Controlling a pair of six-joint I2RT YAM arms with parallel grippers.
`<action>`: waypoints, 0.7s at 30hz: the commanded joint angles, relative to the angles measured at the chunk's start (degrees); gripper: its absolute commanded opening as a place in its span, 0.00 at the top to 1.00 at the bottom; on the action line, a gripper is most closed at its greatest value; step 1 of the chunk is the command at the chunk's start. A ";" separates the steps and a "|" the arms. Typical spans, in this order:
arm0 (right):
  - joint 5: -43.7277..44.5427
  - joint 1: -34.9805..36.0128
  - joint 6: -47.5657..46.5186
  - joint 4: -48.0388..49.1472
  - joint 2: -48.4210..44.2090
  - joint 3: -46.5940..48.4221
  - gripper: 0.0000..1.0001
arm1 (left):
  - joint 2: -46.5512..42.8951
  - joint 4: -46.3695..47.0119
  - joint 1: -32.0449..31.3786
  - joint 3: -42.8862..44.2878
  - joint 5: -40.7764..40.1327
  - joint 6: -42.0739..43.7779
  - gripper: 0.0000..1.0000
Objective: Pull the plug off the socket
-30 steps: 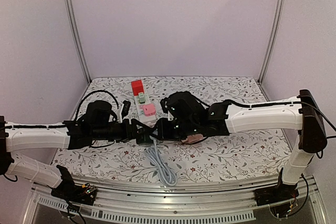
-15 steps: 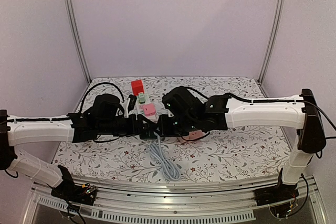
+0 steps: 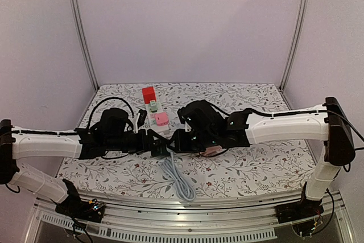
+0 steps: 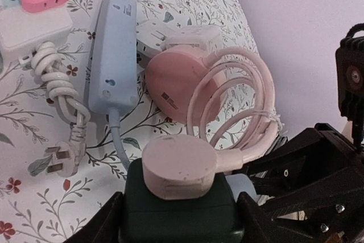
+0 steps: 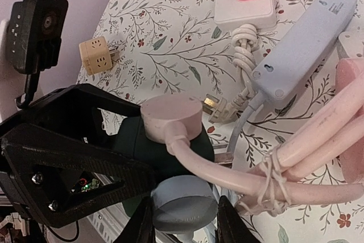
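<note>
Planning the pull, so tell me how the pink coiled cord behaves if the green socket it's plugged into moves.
The pink cord probably holds a bundled loop rather than flopping loose, since a tie binds its coils. It may tug the round pink strip it runs to, which looks small and likely light.

Plain pale lilac walls (image 3: 187, 27) closed the space on three sides, with a slim metal upright (image 3: 81, 32) in each back corner. A white cloth (image 3: 256, 163) printed with leafy sprigs (small red flowers among them) lay spread flat below, and an aluminium rail (image 3: 227, 213) ran along its near edge.
</note>
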 commanded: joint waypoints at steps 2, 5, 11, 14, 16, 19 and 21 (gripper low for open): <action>-4.24 -3.53 1.07 1.71 -0.95 -5.24 1.00 | -3.00 16.96 1.31 -0.57 12.35 -6.14 0.83; -6.08 -3.74 2.30 2.81 -0.24 -5.93 1.00 | -3.09 15.13 1.28 0.43 12.70 -5.26 0.83; -6.67 -3.67 2.20 2.42 -1.30 -4.29 1.00 | -3.65 4.25 1.23 2.34 7.68 -1.01 0.84; -7.49 -2.98 2.34 0.95 -1.76 -2.73 1.00 | -3.34 -3.34 0.96 4.84 3.53 0.96 0.86; -7.90 -2.20 2.51 0.67 -1.86 -2.30 0.97 | -2.87 -7.92 0.57 7.05 2.33 2.42 0.86; -9.76 -1.96 2.68 1.12 -1.57 -2.35 0.85 | -2.70 -5.34 0.50 7.47 4.02 1.93 0.85; -10.20 -1.94 2.72 1.31 -1.18 -2.51 0.81 | -2.64 -3.37 0.47 7.51 5.06 1.02 0.84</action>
